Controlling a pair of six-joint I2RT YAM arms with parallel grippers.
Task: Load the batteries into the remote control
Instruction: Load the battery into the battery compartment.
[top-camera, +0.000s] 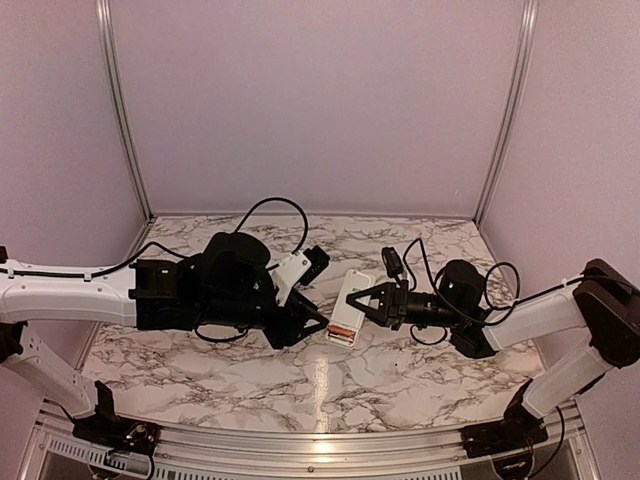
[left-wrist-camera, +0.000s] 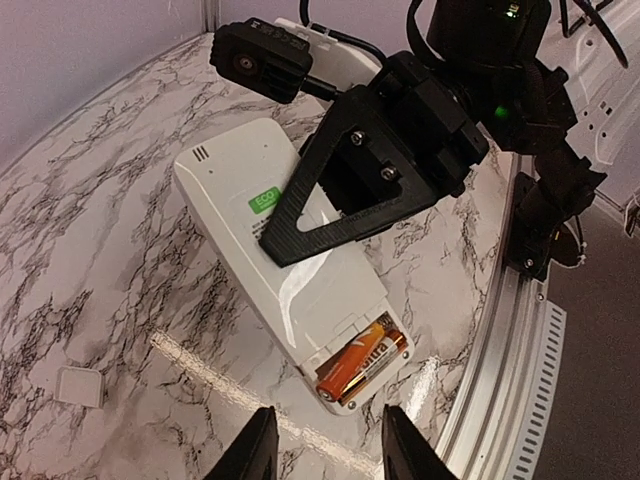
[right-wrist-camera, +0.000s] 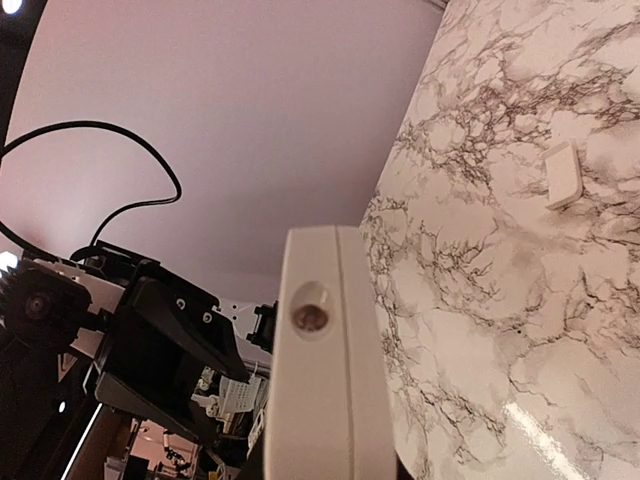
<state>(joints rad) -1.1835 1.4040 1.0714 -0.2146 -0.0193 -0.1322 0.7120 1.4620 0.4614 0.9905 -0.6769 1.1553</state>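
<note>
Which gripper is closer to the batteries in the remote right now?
Left. The left gripper, jaws open, hovers just short of the batteries at the open end of the remote; the right gripper clamps it farther up its body.

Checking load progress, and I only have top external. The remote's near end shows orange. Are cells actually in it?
Observer: Yes. In the left wrist view the remote control is back up with its end open. An orange-copper battery sits inside, with a second battery beside it.
Operator: Where's the cover?
Observer: A small white square piece, likely the cover, lies on the table, apart from the remote.
Operator: Is the left claw holding anything?
Observer: No. The left claw is open and empty, hovering just short of the remote's open end.
</note>
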